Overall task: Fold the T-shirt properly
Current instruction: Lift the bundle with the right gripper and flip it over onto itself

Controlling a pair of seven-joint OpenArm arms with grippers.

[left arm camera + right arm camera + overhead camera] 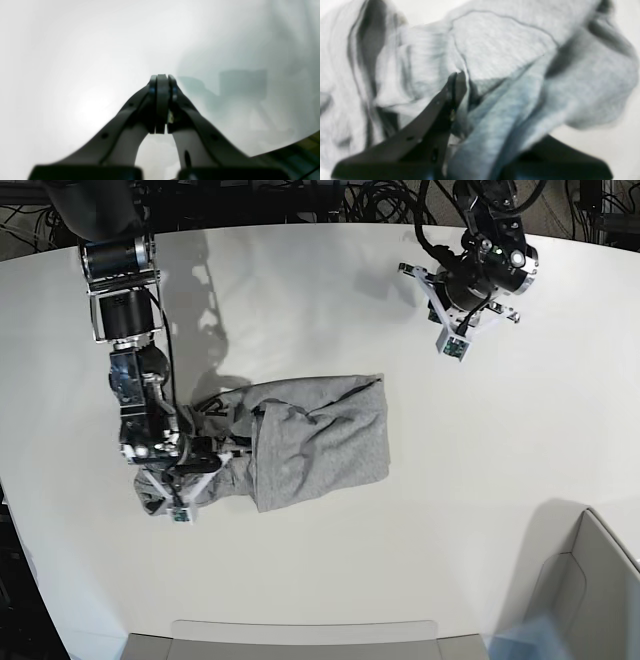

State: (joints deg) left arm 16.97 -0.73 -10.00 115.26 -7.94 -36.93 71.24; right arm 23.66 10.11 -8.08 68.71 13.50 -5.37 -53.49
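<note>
Right tool [460, 82] pinching bunched cloth at the T-shirt [300, 440] end may lift several layers together, dragging the crumpled heap instead of unfolding it.

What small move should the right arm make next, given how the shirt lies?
Probably a slow pull outward, spreading the cloth. The right gripper has its fingers closed on a bunched fold of the T-shirt, which lies crumpled on the table. The left gripper is shut, holds nothing and sits far off, so it cannot help yet.
</note>
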